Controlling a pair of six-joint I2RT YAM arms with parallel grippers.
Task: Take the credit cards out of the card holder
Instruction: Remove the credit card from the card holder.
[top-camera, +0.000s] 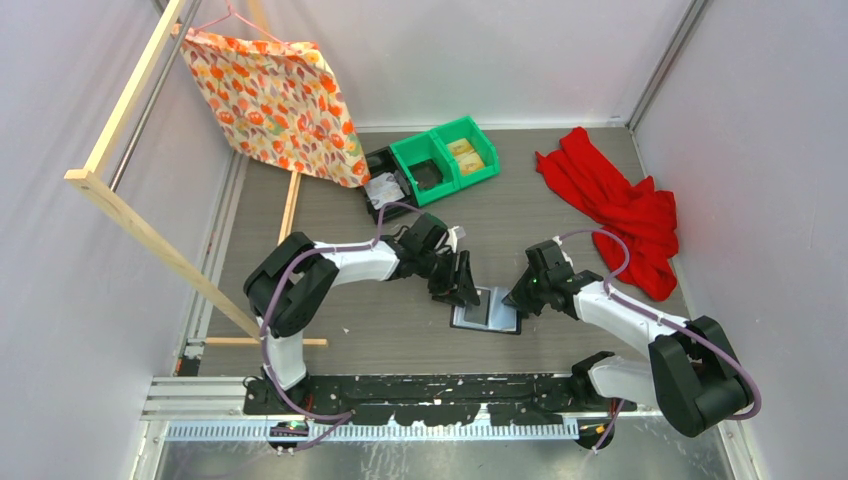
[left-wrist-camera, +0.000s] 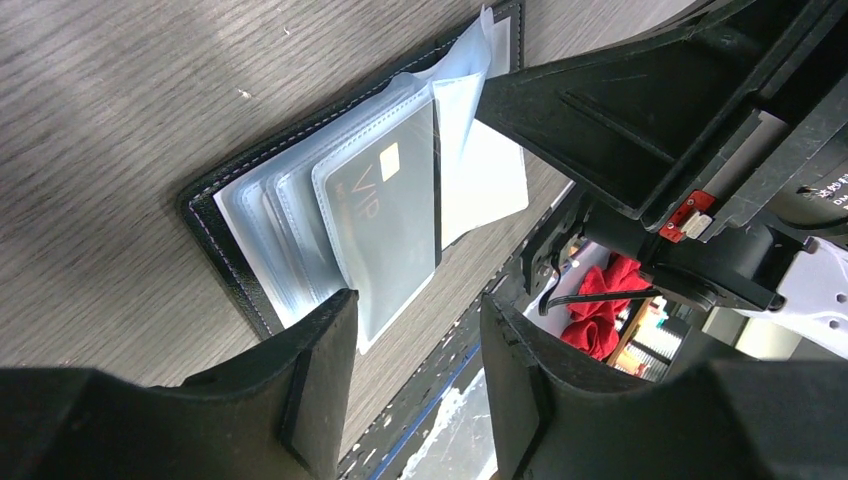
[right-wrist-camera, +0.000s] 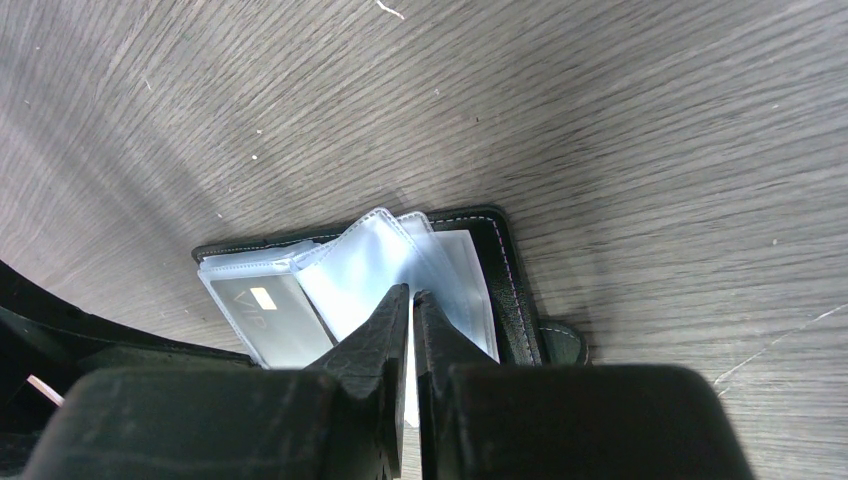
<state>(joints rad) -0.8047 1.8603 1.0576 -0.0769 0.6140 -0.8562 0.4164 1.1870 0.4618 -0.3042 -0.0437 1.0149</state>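
Top cam: card holder (top-camera: 487, 310) is lying open between the 2 grippers. Left wrist: left gripper (left-wrist-camera: 418, 305) is gaping empty, credit card (left-wrist-camera: 390, 215) (sleeved) just past its tips. Right wrist: right gripper (right-wrist-camera: 411, 295) is sitting nearly closed on the sleeves (right-wrist-camera: 365, 255).

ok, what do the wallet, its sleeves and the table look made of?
wallet: black leather or faux leather, matte, pale stitching along the edge. sleeves: clear soft plastic, glossy, glare and curled pages. table: grey wood-grain surface, likely laminate; can't tell for sure.
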